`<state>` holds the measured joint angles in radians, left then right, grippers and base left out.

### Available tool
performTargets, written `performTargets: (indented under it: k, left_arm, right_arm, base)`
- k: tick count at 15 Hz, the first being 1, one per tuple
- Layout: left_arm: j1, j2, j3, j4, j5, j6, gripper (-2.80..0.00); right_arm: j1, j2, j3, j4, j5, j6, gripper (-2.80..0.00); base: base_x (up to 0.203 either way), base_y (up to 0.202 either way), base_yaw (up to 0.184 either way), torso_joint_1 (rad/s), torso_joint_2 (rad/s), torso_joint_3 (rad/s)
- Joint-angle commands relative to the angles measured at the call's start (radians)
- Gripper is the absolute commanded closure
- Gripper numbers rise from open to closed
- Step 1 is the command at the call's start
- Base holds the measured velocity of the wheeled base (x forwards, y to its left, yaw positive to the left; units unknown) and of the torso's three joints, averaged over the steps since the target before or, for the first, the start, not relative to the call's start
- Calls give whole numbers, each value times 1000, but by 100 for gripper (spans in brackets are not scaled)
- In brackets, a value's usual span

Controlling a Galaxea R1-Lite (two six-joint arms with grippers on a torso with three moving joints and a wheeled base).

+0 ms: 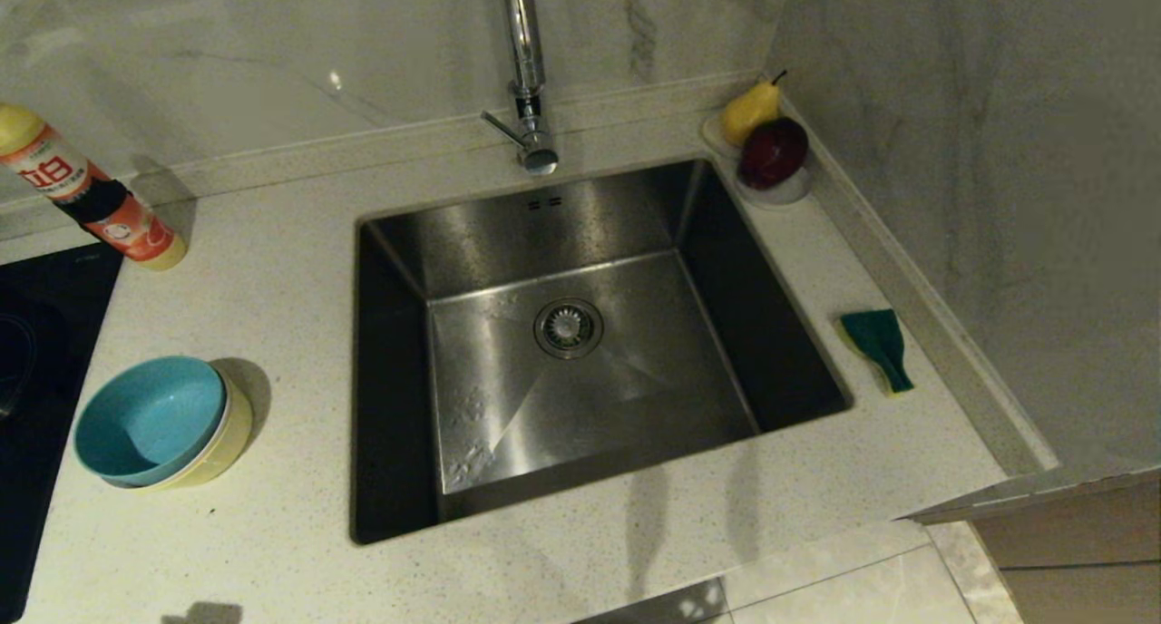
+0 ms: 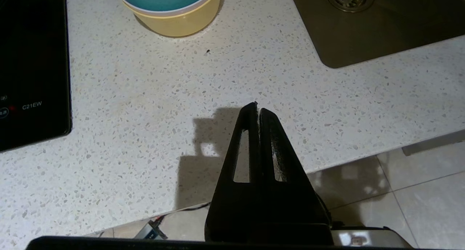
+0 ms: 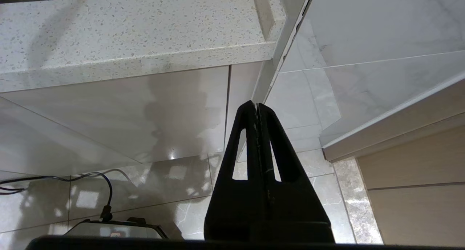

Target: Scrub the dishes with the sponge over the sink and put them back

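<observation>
Left end effector (image 2: 257,108), closed and empty, hangs over the bench (image 2: 181,108) short of the stacked bowls (image 2: 174,10); opening and reaching comes next.

Right end effector (image 3: 257,106), also closed and empty, sits parked below the bench edge.

We hold our left tool (image 2: 257,110) low over the desk's (image 2: 145,97) front edge, fingers pressed together and empty. Our right tool (image 3: 257,108) hangs below the desk edge, likewise closed, gripping nothing.

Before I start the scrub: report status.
Both jaws shut, empty. Bowls stacked left of sink; sponge on its right. Nothing in the way.
</observation>
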<state>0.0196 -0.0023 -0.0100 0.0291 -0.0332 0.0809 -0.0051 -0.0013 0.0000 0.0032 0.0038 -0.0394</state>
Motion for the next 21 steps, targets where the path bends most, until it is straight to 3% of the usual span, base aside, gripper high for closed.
performTargets:
  k: [1,21]
  left_arm:
    - [0,4,2,5,-1,-1,0]
    - [0,4,1,5,-1,-1,0]
  right_arm:
    - [1,1,0,0,1,-1,0]
    - [-1,1,1,3,3,-24,0]
  base:
    - [0,0,0,0,0,0]
    - [0,0,0,0,0,0]
